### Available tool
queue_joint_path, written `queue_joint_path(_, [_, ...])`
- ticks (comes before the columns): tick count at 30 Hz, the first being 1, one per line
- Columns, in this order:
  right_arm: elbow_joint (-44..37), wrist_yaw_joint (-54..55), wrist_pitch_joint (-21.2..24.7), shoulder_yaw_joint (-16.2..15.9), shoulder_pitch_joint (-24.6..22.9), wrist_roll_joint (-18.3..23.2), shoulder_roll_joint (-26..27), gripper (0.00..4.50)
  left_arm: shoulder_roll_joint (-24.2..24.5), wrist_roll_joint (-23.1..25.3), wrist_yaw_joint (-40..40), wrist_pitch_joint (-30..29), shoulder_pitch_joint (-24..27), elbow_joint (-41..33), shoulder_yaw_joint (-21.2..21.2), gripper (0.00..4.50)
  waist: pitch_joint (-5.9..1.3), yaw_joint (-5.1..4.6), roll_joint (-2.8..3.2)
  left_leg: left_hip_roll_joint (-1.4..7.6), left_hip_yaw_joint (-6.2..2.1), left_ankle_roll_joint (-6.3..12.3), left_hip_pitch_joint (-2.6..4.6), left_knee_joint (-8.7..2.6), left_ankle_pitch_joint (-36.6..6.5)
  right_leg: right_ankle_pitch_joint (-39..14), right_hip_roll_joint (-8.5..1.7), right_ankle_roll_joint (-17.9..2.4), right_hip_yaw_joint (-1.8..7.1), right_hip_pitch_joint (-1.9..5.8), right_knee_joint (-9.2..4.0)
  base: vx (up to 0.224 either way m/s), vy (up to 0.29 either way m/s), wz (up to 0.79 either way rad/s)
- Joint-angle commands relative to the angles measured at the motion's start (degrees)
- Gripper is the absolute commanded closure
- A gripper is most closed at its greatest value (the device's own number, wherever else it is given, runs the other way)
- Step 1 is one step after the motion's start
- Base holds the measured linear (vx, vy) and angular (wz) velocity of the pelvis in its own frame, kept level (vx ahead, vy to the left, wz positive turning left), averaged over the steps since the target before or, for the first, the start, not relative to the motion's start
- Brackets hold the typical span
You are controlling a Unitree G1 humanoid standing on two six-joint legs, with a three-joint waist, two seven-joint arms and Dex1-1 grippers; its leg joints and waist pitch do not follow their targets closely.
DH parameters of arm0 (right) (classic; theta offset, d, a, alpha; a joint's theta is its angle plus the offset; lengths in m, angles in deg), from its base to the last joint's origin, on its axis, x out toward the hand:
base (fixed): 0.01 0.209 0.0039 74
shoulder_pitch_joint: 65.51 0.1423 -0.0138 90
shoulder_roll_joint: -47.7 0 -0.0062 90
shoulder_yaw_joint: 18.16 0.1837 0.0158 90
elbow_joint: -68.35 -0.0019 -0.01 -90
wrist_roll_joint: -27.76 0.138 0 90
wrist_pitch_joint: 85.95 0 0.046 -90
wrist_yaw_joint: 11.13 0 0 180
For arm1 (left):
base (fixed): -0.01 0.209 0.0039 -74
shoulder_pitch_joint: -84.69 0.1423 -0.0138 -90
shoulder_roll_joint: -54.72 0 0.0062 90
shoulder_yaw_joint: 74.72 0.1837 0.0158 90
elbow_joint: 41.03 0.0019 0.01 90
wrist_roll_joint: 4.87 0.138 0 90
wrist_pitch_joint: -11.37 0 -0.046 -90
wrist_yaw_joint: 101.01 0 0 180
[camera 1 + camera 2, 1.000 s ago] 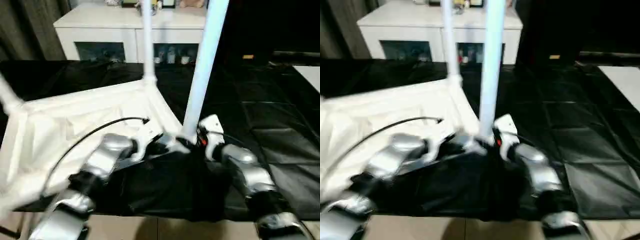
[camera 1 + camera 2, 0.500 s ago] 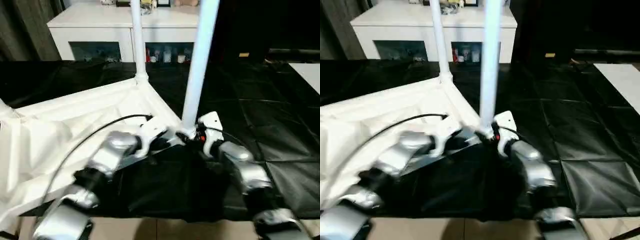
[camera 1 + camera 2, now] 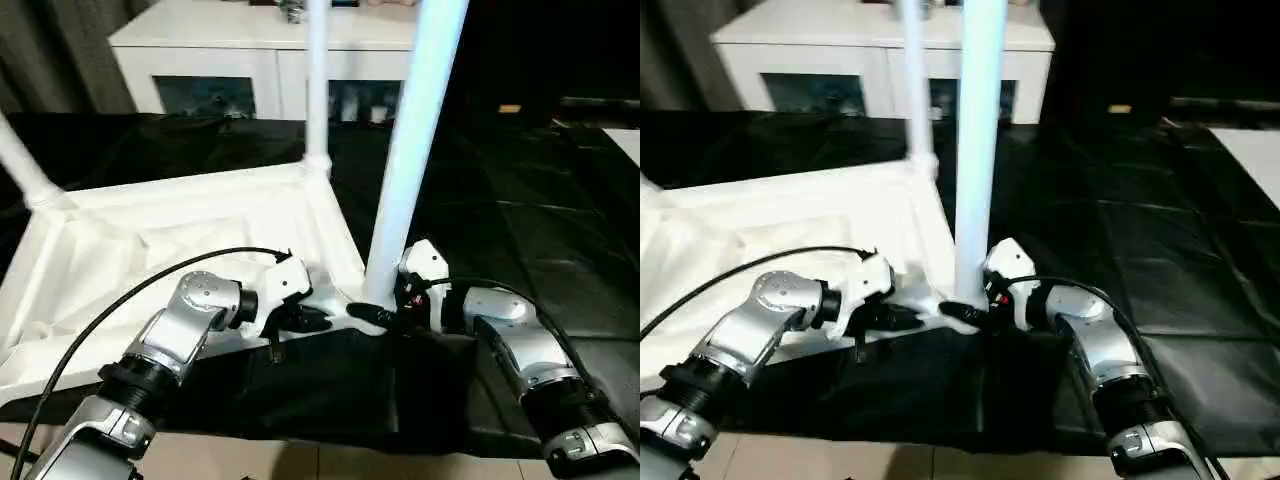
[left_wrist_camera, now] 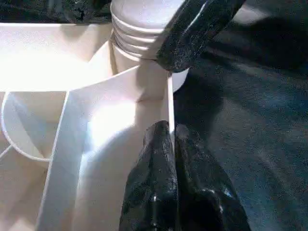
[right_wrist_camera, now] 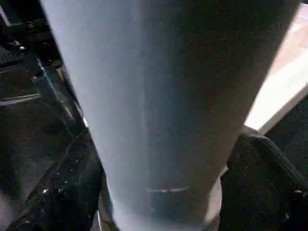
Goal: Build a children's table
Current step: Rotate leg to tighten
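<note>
The children's table lies upside down on a black cloth, its white top (image 3: pixel 170 240) showing ribs. Three white legs stand in corner sockets: the near leg (image 3: pixel 412 150), a far leg (image 3: pixel 317 90) and a left leg (image 3: pixel 22 160). My left gripper (image 3: pixel 318 320) is shut on the thin rim wall of the top (image 4: pixel 169 101), just beside the near leg's socket. My right gripper (image 3: pixel 385 308) stands open around the near leg's base, with one finger (image 5: pixel 262 178) on each side of the leg (image 5: pixel 163 96). The leg's ribbed foot (image 4: pixel 137 33) sits in the socket.
A white cabinet (image 3: pixel 230 50) with dark glass doors stands behind the table. The black cloth (image 3: pixel 520 200) spreads to the right, with a flat white board (image 3: pixel 628 140) at its far right edge. A black cable (image 3: pixel 150 290) arcs over my left forearm. Floor tiles show near me.
My right gripper's fingers have spread wider around the near leg's base. The left gripper has stayed shut at the rim. The camera has shifted a little.
</note>
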Motion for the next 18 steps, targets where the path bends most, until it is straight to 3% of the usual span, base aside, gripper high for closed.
queue_joint_path(1, [-0.9, -1.3, -0.4, -0.6, 0.4, 0.5, -0.8, 0.79, -0.2, -1.9, 3.0, -0.2, 0.7, -2.2, 0.9, 4.50, -3.43, -0.12, -0.59, 2.25, -0.89, 1.87, 1.08, -4.51, -14.8, -13.0, -2.48, -14.0, 1.60, 2.38, -2.89, 0.000, 0.000, 0.00])
queue_joint_path(8, [-1.8, -5.7, -0.4, -1.2, -1.0, 0.9, -2.5, 0.79, 0.4, -1.6, 3.2, -0.6, 0.8, -2.5, 0.7, 4.50, -3.66, 0.47, -0.66, 2.17, -0.75, 3.21, 0.95, -4.09, -11.4, -9.2, -2.43, -14.5, 1.56, 2.53, -2.48, 0.000, 0.000, 0.00])
queue_joint_path(10, [-1.9, -6.2, -0.4, -1.3, -1.1, 1.0, -2.9, 0.79, 0.5, -1.6, 3.3, -0.7, 0.8, -2.6, 0.6, 4.50, -3.66, 0.47, -0.72, 2.13, -0.75, 3.33, 0.86, -4.07, -11.4, -9.5, -2.43, -14.6, 1.52, 2.59, -2.49, 0.000, 0.000, 0.00])
queue_joint_path(11, [-1.8, -6.7, -0.5, -1.0, -1.2, 1.1, -3.4, 0.79, 0.6, -1.5, 3.4, -1.0, 0.8, -2.7, 0.6, 4.50, -3.65, 0.47, -0.35, 2.15, -0.77, 3.21, 0.93, -4.09, -11.7, -9.8, -2.43, -14.6, 1.51, 2.52, -2.58, 0.000, 0.000, 0.00])
queue_joint_path(14, [-1.5, -7.0, -0.6, -0.8, -1.1, 1.3, -3.6, 0.79, 0.7, -1.4, 3.5, -1.0, 0.7, -2.6, 0.6, 4.50, -3.63, 0.44, -0.57, 2.12, -0.78, 3.04, 0.91, -4.10, -12.3, -10.5, -2.41, -14.5, 1.51, 2.58, -2.64, 0.000, 0.000, 0.00])
queue_joint_path(16, [-1.1, -6.8, -0.5, -0.5, -0.9, 1.4, -3.5, 0.79, 0.7, -1.3, 3.5, -1.0, 0.6, -2.5, 0.6, 4.50, -3.65, 0.46, -0.39, 2.16, -0.83, 2.83, 0.98, -4.13, -12.5, -10.7, -2.40, -14.5, 1.49, 2.51, -2.65, 0.000, 0.000, 0.00])
queue_joint_path(18, [-0.9, -6.8, -0.4, -0.4, -0.9, 1.4, -3.4, 1.04, 0.6, -1.3, 3.5, -1.0, 0.5, -2.4, 0.6, 4.50, -3.70, 0.49, -0.47, 2.15, -0.84, 2.83, 0.96, -4.09, -12.2, -10.1, -2.39, -14.7, 1.49, 2.56, -2.56, 0.000, 0.000, 0.00])
